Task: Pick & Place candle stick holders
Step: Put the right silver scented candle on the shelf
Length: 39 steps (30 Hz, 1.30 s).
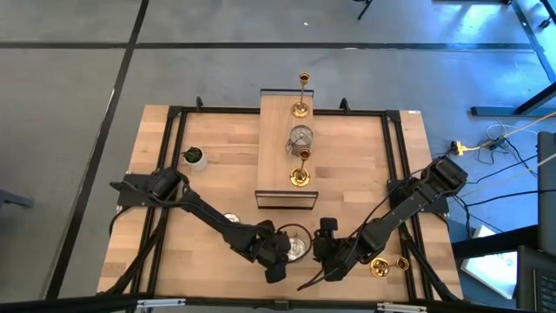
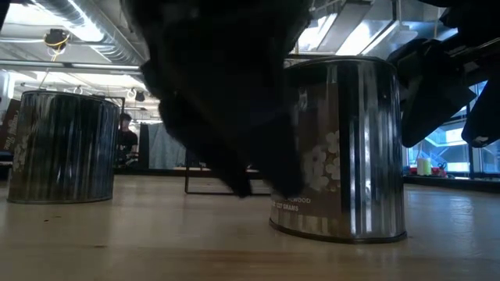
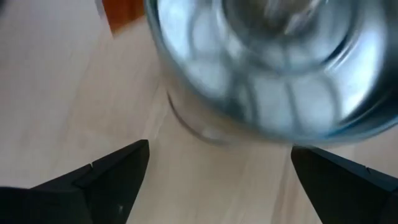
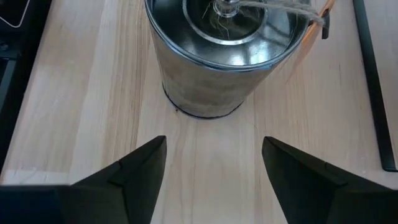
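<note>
Small white pot with green plant (image 1: 194, 157): 9 o'clock on the wooden table (image 1: 217, 187). Squat round silver holder (image 1: 231, 219): upright. Left gripper (image 1: 280, 257): 6 o'clock, fingers spread, touching nothing. Second squat round silver holder (image 1: 298, 245): upright, axis vertical, between both grippers. Raised wooden board (image 1: 286, 152): centre to 12 o'clock, carrying two slim gold candlesticks (image 1: 301, 94) upright and one silver holder. Right gripper (image 1: 327, 252): fingers spread. Fallen gold candlestick (image 1: 387, 266): 5 o'clock, stem pointing toward 3 o'clock.

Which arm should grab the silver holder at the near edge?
Probably left. The left gripper is open and right beside the silver holder, which fills its wrist view. The right gripper, also open, faces it too but sits slightly farther off.
</note>
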Each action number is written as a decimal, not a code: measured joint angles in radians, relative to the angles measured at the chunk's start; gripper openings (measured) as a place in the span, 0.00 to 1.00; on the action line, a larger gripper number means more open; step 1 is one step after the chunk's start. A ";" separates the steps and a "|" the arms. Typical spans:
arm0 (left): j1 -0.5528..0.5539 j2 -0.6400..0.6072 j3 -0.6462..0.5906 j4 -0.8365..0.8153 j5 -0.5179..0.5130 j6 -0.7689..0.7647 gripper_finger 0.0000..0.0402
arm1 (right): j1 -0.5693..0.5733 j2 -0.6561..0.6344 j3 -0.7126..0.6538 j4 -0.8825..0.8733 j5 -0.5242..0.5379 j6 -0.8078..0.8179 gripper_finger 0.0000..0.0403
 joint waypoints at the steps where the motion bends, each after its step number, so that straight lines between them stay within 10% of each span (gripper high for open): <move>1: 0.000 0.003 -0.001 -0.003 0.011 0.000 0.99 | 0.000 0.000 0.000 0.000 0.000 0.000 0.67; 12: 0.003 0.000 0.000 0.018 -0.013 -0.073 1.00 | 0.001 0.000 0.000 0.008 0.006 -0.021 0.69; 24: 0.001 0.000 0.000 0.040 -0.031 -0.089 1.00 | 0.001 0.000 0.000 0.034 0.051 -0.032 0.98; 39: 0.002 0.000 0.000 0.040 -0.070 -0.136 1.00 | -0.025 0.000 0.000 -0.003 0.026 0.080 0.93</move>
